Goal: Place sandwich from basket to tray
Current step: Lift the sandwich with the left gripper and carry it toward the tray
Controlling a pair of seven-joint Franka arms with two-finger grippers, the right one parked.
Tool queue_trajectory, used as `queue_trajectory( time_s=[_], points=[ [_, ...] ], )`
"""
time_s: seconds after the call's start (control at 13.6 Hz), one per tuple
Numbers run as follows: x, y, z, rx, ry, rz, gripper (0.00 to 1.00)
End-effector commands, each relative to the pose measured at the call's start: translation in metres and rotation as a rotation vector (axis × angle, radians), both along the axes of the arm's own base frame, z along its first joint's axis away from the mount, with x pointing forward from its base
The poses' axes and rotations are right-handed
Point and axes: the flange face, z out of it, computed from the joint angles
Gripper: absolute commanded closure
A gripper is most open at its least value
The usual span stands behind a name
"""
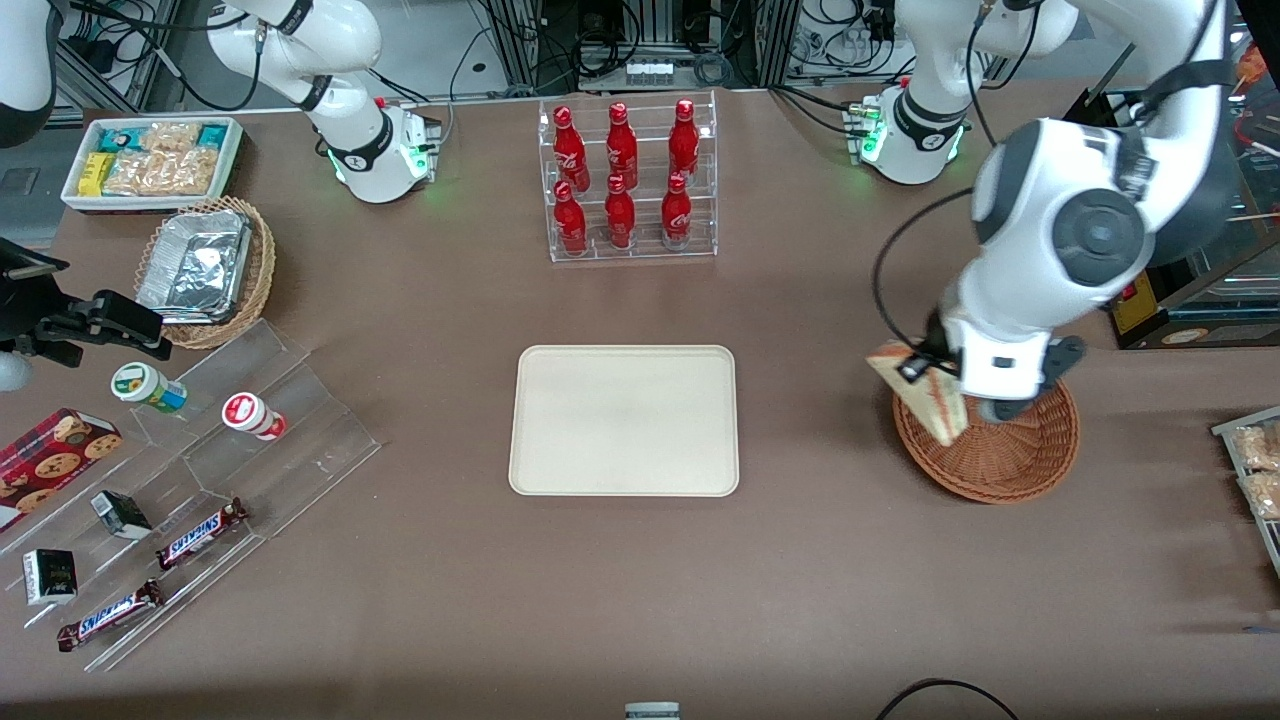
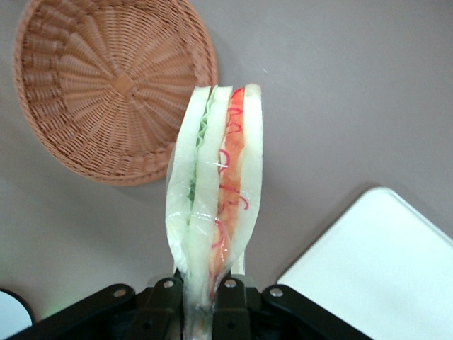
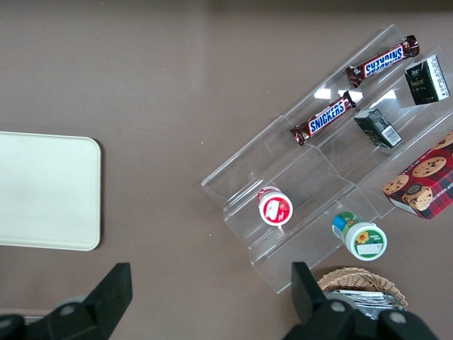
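The gripper (image 2: 203,301) was clamped on the triangular pale-bread sandwich (image 2: 216,191), lifted above the round reddish-brown wicker basket (image 2: 106,85); the flat cream rectangular tray (image 1: 625,420) held nothing

Working arm (image 1: 1060,250) is glossy white with dark grey round joint caps, a black cable looped off its side, green lights on its white base (image 1: 905,135), and its gripper (image 2: 202,301) has black fingers (image 2: 230,312) with silver screws.
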Motion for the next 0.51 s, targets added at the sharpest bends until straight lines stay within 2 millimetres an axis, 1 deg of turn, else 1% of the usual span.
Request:
queue_trajectory(
  time_s=[0.0, 0.15, 0.22, 0.29, 0.44],
  points=[
    [-0.003, -0.053, -0.005, -0.002, -0.017, -0.081, 0.85],
    [-0.004, -0.096, -0.015, 0.0, -0.028, -0.114, 0.84],
    [-0.004, -0.111, -0.025, 0.008, -0.024, -0.12, 0.84],
    [-0.005, -0.13, -0.033, 0.003, -0.034, -0.145, 0.84],
    [-0.005, -0.158, -0.049, -0.02, -0.094, -0.185, 0.86]
  ],
)
